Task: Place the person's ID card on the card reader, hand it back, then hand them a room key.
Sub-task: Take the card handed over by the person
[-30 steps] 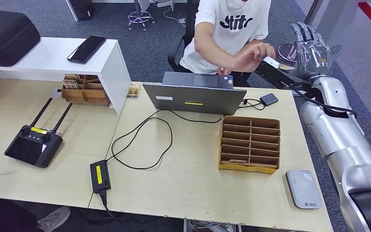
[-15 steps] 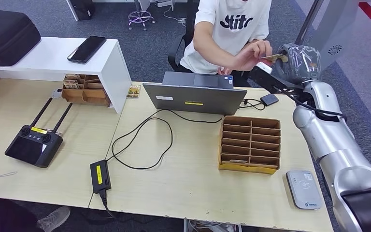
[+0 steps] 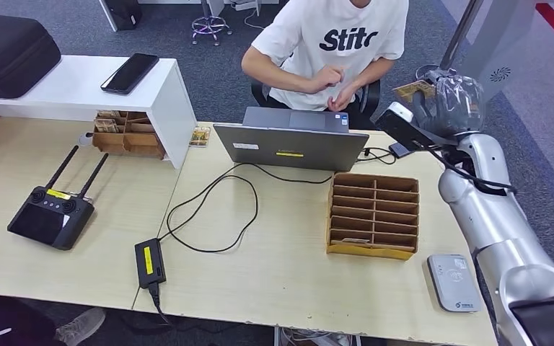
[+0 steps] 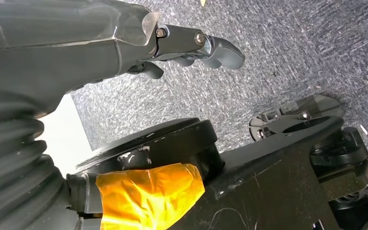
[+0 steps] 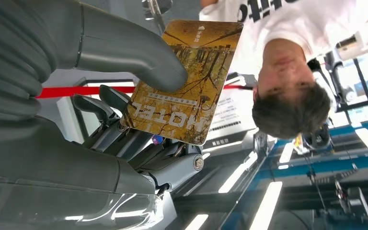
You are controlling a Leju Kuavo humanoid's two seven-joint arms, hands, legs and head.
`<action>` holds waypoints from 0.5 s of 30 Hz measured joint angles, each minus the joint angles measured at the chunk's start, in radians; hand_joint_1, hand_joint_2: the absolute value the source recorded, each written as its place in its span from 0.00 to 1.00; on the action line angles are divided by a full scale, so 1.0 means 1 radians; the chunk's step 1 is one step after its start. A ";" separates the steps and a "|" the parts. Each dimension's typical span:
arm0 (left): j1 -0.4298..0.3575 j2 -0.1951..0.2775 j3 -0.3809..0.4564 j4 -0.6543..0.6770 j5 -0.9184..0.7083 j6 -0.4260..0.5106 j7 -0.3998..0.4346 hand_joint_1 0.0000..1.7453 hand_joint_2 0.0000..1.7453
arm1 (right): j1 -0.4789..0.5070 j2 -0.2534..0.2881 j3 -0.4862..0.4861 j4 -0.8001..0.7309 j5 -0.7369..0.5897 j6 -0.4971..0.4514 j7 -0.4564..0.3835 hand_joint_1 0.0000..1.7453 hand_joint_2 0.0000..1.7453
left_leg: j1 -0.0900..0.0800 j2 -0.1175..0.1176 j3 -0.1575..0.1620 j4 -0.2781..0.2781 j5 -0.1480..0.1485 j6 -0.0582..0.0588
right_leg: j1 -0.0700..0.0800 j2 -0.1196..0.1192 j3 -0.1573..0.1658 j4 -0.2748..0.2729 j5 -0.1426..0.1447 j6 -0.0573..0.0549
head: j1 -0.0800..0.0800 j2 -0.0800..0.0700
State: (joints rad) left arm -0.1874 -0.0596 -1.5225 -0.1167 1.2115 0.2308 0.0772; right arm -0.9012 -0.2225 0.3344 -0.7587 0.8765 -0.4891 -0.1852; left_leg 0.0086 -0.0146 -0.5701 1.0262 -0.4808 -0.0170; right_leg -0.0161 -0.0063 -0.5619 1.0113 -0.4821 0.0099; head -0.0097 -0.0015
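I see my right hand (image 3: 453, 94) raised beyond the counter (image 3: 281, 274), pinching the card (image 5: 189, 79) between thumb and fingers, long axis running across the fingertips; left hand (image 4: 124, 38) holds nothing.

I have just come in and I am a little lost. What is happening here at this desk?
The robot's right hand is raised beside the desk and holds a yellow card printed "MOTEL" between thumb and fingers. A seated person in a white T-shirt faces it across a laptop, hands near the chest. The card reader lies on the near right corner with nothing on it.
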 joint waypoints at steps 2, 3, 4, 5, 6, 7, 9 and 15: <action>0.001 0.000 0.000 0.000 0.010 0.003 0.000 0.00 1.00 | 0.071 -0.019 -0.020 -0.087 -0.011 -0.014 -0.011 1.00 1.00 | 0.000 0.000 0.000 0.000 0.000 0.000 | 0.000 0.000 0.000 0.000 0.000 0.000 | 0.000 0.000; 0.002 0.000 0.000 0.000 0.015 0.005 0.000 0.00 1.00 | 0.108 -0.027 -0.032 -0.130 -0.018 -0.019 -0.016 1.00 1.00 | 0.000 0.000 -0.001 0.000 0.000 0.000 | 0.000 0.000 0.000 0.000 0.000 0.000 | 0.000 0.000; 0.003 0.000 0.000 0.000 0.020 0.007 -0.002 0.00 1.00 | 0.143 -0.035 -0.043 -0.168 -0.025 -0.023 -0.022 1.00 1.00 | 0.000 0.000 -0.001 0.000 -0.001 0.000 | 0.000 0.000 0.000 0.000 0.000 0.000 | 0.000 0.000; 0.004 0.000 0.000 0.000 0.024 0.009 -0.003 0.00 1.00 | 0.175 -0.042 -0.056 -0.205 -0.033 -0.027 -0.028 1.00 1.00 | 0.000 0.000 -0.001 0.000 -0.001 0.000 | 0.000 0.000 0.000 0.000 0.000 0.000 | 0.000 0.000; 0.005 -0.001 0.000 0.000 0.027 0.011 -0.005 0.00 1.00 | 0.208 -0.050 -0.071 -0.244 -0.039 -0.029 -0.033 1.00 1.00 | 0.000 0.000 -0.001 0.000 -0.001 0.001 | 0.000 -0.001 0.000 -0.001 0.000 0.000 | 0.000 0.000; 0.005 -0.001 0.001 0.000 0.029 0.012 -0.006 0.00 1.00 | 0.240 -0.058 -0.086 -0.281 -0.045 -0.030 -0.039 1.00 1.00 | 0.000 -0.001 -0.002 0.000 -0.001 0.001 | 0.000 -0.001 0.000 -0.001 0.000 0.000 | 0.000 0.000; 0.005 -0.002 0.001 0.000 0.031 0.014 -0.007 0.00 1.00 | 0.287 -0.068 -0.109 -0.336 -0.049 -0.030 -0.046 1.00 1.00 | 0.000 -0.001 -0.002 0.000 -0.001 0.001 | 0.000 -0.002 -0.001 -0.001 0.000 0.001 | 0.000 0.000; 0.005 -0.002 0.001 0.000 0.032 0.014 -0.007 0.00 1.00 | 0.299 -0.069 -0.116 -0.349 -0.049 -0.028 -0.048 1.00 1.00 | 0.000 -0.001 -0.002 0.000 -0.001 0.001 | 0.000 -0.001 -0.001 -0.001 0.000 0.000 | 0.000 0.000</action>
State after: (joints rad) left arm -0.1821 -0.0614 -1.5217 -0.1167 1.2432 0.2450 0.0698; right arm -0.6018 -0.2911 0.2183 -1.1075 0.8271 -0.5176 -0.2335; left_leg 0.0082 -0.0155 -0.5722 1.0260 -0.4820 -0.0161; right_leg -0.0164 -0.0075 -0.5628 1.0107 -0.4825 0.0104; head -0.0099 -0.0015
